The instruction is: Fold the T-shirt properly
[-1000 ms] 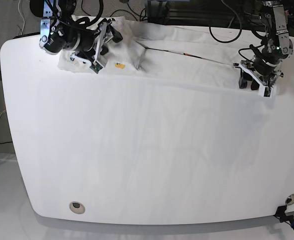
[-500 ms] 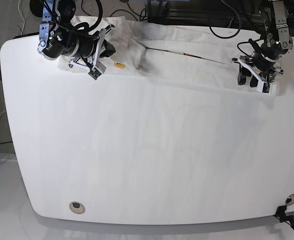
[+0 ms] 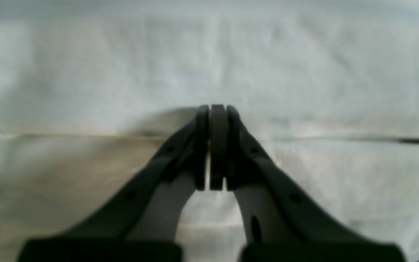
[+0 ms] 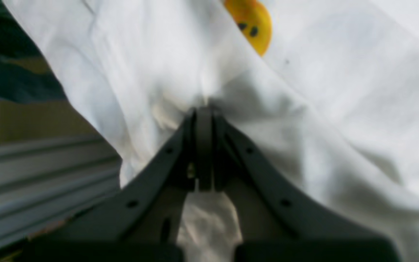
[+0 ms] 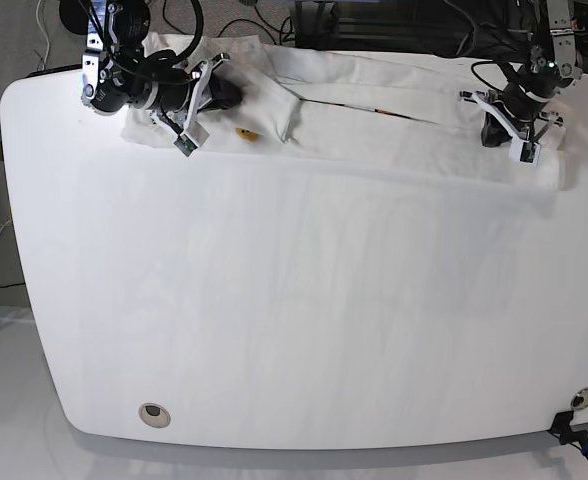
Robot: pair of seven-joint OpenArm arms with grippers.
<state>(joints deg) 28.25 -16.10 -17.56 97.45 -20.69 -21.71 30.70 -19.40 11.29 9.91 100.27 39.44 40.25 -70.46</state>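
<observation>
The T-shirt lies white side up in a long band along the table's far edge, with a small yellow smiley print showing near its left end. My right gripper, at the far left, is shut on a bunched fold of the T-shirt just behind the smiley; its tip is buried in cloth. My left gripper, at the far right, is shut, with its tip on the flat T-shirt at a fold line.
The white table stretches toward the front. It has a round hole at the front left and a black clamp at the front right. Cables and dark equipment lie behind the far edge. A metal rail shows beside the right gripper.
Both grippers have closed. The smiley print has shifted slightly right and forward.
</observation>
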